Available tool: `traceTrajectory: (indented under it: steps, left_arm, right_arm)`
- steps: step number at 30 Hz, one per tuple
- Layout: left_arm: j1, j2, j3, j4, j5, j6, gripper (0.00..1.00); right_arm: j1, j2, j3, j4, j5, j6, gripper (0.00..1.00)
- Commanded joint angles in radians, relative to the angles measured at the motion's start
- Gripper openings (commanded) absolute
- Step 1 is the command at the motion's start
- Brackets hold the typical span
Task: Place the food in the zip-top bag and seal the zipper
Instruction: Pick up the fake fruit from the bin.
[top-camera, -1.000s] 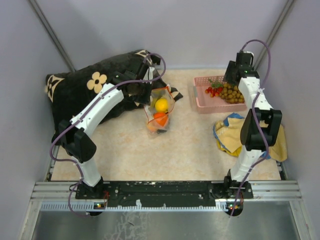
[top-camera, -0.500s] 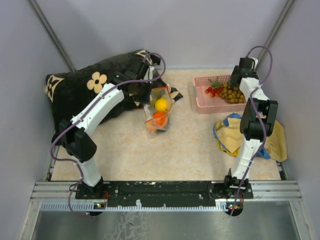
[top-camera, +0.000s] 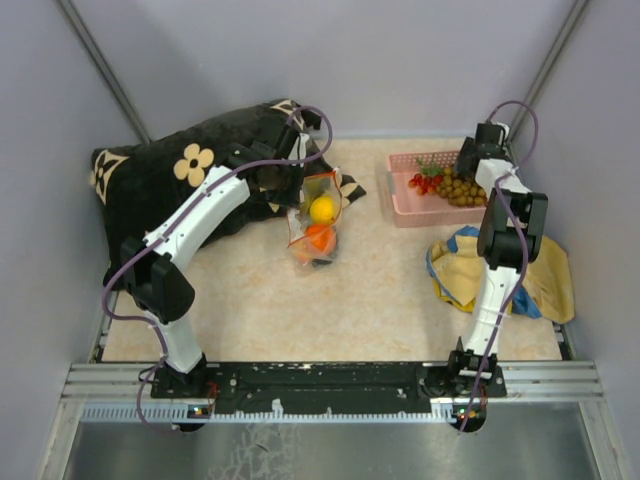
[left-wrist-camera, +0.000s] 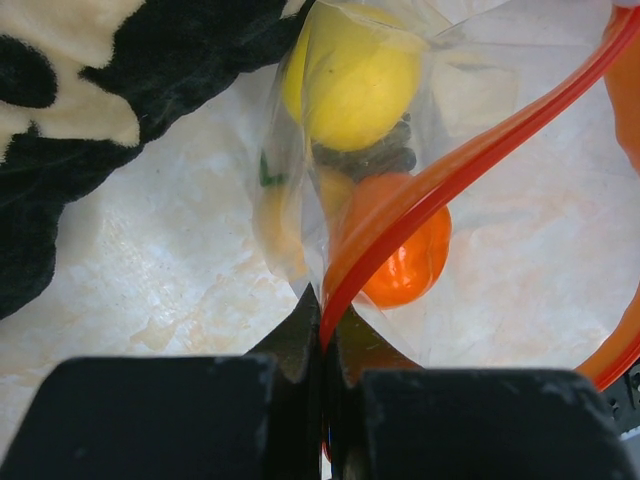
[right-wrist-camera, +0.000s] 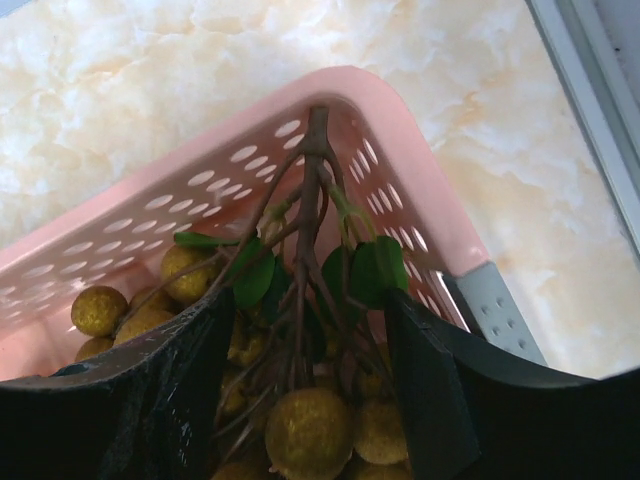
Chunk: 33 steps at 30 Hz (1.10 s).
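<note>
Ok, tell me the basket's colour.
Pink, clearest in the right wrist view: basket.

A black cushion (top-camera: 170, 180) with tan flowers lies far left on the tabletop (top-camera: 380, 290). A pink basket (top-camera: 405, 205) sits far right. A yellow-and-blue cloth (top-camera: 455, 265) lies nearer.

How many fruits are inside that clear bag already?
3 visible: a yellow fruit farthest in, an orange fruit below it, a paler one beside them. Others may be hidden.
</note>
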Motion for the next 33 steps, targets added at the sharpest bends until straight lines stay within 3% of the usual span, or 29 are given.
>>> traceTrajectory:
  steps: [1, 7, 14, 21, 27, 33]
  left_arm:
    - [0.006, 0.014, 0.031, -0.002, -0.007, -0.012, 0.0]
    - [0.006, 0.013, 0.022, -0.003, -0.001, -0.014, 0.0]
    - [0.006, 0.007, 0.014, 0.0, 0.006, -0.017, 0.0]
    - [0.006, -0.005, -0.001, 0.007, 0.02, -0.023, 0.0]
    - [0.006, -0.012, -0.008, 0.004, 0.026, -0.029, 0.0]
    - [0.006, -0.028, -0.021, 0.004, 0.027, -0.036, 0.0]
  right_arm:
    - [-0.02, 0.041, 0.082, 0.009, -0.078, -0.008, 0.63]
    - [-0.039, 0.065, 0.104, -0.034, -0.235, -0.039, 0.59]
    - [-0.093, 0.023, 0.073, 0.017, -0.463, -0.042, 0.43]
    - [-0.119, 0.005, 0.091, 0.024, -0.674, -0.075, 0.4]
    - [-0.12, 0.002, 0.096, 0.018, -0.736, -0.086, 0.33]
    - [-0.12, -0.055, 0.069, 0.018, -0.721, -0.111, 0.17]
